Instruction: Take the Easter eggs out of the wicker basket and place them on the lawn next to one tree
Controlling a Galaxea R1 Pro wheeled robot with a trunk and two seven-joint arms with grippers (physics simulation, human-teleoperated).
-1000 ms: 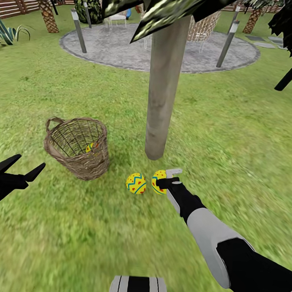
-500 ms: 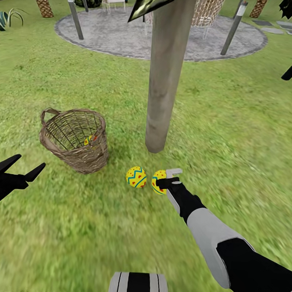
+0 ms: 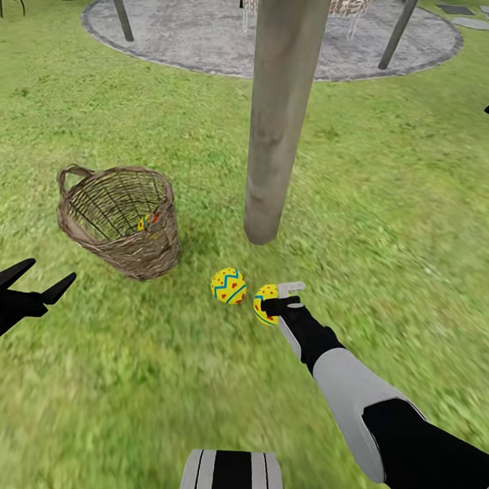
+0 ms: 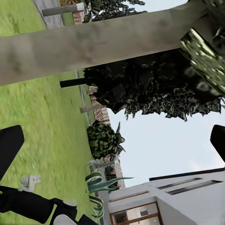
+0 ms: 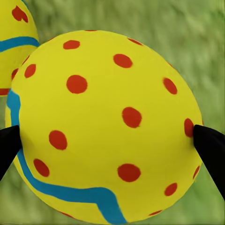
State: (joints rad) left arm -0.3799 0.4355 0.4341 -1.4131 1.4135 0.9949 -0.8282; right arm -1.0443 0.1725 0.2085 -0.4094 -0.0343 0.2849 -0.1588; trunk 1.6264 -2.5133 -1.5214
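Placement step: right tool [image 3: 276, 304] grips second Easter egg [image 3: 266, 304] at lawn [image 3: 388, 230] beside tree trunk [image 3: 276, 117]; release next (third egg [image 3: 148, 222] remains in wicker basket [image 3: 120, 220]); left tool [image 3: 38, 282] wide.

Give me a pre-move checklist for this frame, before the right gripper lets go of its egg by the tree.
1. Right gripper closed on the held egg, a finger on each side: ok.
2. Held egg resting on the lawn: cannot tell.
3. Held egg near the tree trunk: ok.
4. Other egg lying on the grass beside it, by the same trunk: ok.
5. Wicker basket emptied: not ok, a third egg shows through the weave.
6. Left gripper open and free for that egg: ok.
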